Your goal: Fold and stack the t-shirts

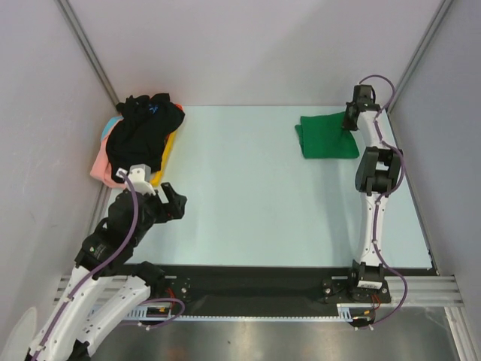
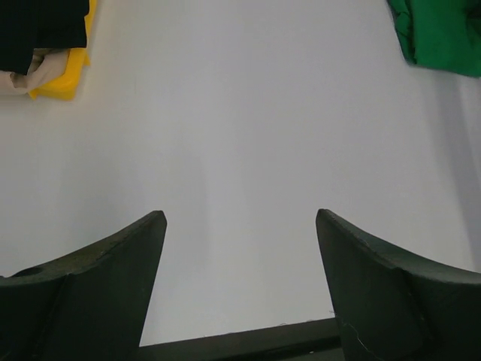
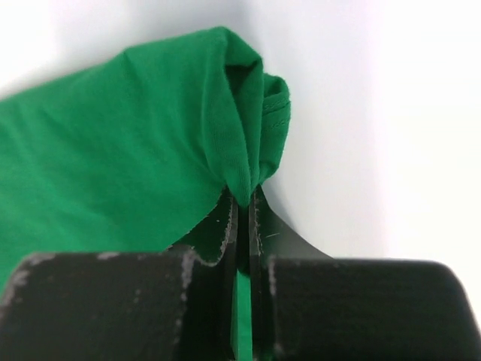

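Right hand point(image 3: 243, 199) pinches bright green cloth t-shirt point(image 1: 328, 137) edge
Left hand point(image 2: 239, 214) gapes over pale worktop point(image 1: 248, 195); crumpled black t-shirt point(image 1: 143, 131) tops nearby pile point(image 1: 104, 162)

The light was bright, soft and even, and it came from above. In the top view the table point(image 1: 248, 188) looked pale, with only weak shadows on it and no strong glare. The black shirt point(image 1: 143, 131) was so dark there that its folds were hard to read. In my left wrist view the table was washed out almost to white, and my left fingers point(image 2: 98, 293) were dark and a little soft at the edges. In my right wrist view the green shirt point(image 3: 113, 165) was sharp near the pinch, but its far edge was blurred. My right fingers point(image 3: 282, 241) were black, with little detail.
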`<state>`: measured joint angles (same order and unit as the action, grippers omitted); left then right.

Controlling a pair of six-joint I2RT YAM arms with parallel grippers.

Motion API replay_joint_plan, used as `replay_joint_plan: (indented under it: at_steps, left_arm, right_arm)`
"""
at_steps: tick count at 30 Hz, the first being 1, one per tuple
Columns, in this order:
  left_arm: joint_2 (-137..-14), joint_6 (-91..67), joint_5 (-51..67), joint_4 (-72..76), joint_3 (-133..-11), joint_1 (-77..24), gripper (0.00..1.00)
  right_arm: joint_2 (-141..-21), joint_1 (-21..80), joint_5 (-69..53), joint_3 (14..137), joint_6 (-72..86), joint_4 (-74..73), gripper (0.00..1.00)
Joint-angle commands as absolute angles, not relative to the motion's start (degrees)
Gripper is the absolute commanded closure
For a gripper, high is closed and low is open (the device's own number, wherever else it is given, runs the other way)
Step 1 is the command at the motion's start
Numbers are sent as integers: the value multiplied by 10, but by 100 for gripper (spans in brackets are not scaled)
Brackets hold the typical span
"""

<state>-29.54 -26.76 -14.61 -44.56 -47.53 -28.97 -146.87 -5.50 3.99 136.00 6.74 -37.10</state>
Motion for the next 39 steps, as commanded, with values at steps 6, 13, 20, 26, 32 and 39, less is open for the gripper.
replay_joint_plan:
  at_steps: [6,13,20,26,32,39]
  left_arm:
    - [-291,-255,-130,-421,-470,-273,13]
    - [-298,-255,-132,-422,-470,-267,13]
    - [-301,-255,-131,-422,-469,-268,13]
    - [-303,-255,-129,-421,-469,-268,13]
    - [-299,-256,-129,-421,-468,-268,13]
    - [-295,-253,-123,-417,-468,-268,13]
  right_arm:
    - [-1502,-98,119,1416,25,-297,100]
    - [-1527,-105,124,1447,9,-241,100]
    - [-1527,-111,142,1457,25,-195,89]
    - [-1521,-115,90,1447,76,-155,63]
    - [-1485,-117,163,1409,101,-154,12]
    - [-1329,-117,150,1268,160,-159,11]
